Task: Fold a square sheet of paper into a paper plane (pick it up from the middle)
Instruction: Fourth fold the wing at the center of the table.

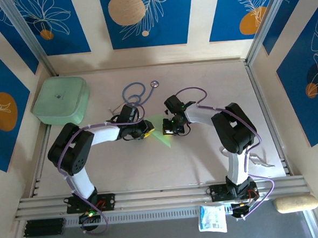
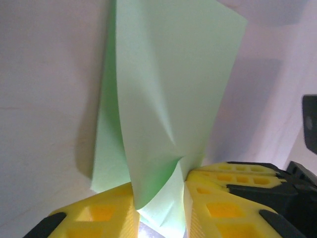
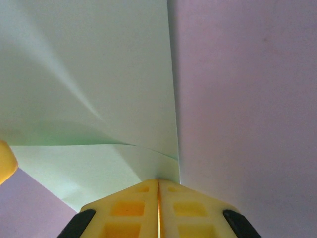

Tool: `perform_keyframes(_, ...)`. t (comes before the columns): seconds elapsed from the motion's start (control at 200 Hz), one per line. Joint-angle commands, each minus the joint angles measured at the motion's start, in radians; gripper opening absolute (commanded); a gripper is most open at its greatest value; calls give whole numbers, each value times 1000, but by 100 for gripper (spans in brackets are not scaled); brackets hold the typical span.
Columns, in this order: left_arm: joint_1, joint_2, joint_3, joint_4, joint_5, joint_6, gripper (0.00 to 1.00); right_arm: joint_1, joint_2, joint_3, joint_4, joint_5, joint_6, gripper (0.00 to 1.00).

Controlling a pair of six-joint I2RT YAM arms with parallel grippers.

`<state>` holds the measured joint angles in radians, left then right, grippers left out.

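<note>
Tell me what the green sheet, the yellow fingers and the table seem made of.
Green sheet: thin matte paper, judging by sharp creases and soft bends. Yellow fingers: probably moulded plastic or rubber, with recessed cells; dull finish. Table: pale, smooth, likely wood or laminate; grain unclear.

Matt green paper sheet (image 2: pixel 168 89); smooth, pale wooden table (image 1: pixel 204 159).

A robotics test cell is indicated: a pale plywood worktop (image 1: pixel 151 168) is enclosed by blue leaf-printed wall panels (image 1: pixel 147 17) and aluminium rails (image 1: pixel 164 197), with black-and-white robot arms (image 1: pixel 74 151) bolted along its near edge.
</note>
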<state>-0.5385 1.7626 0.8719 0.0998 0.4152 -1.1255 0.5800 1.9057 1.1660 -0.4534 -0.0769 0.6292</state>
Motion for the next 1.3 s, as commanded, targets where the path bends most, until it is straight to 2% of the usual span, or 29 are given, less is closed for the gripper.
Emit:
perform_keyframes(0.0,15,8,-23,67,62,12,28,-11,36,-3,-23,2,-5,10)
perform_keyframes(0.285,47,24,-11,53,114,67,25,-30,19,-13,-5,-13,-32,9)
perform_keyframes(0.76,51,96,54,79,175,131,24,-37,11,-9,10,-32,-61,10)
perform_keyframes(0.935,54,110,67,86,179,136,21,-37,-11,-15,30,-28,-86,17)
perform_keyframes(1.121,56,113,96,68,171,167,13,-36,-83,-22,64,-24,-143,25)
perform_keyframes(1.296,54,97,111,25,144,156,8,-26,-195,-83,104,71,-192,31)
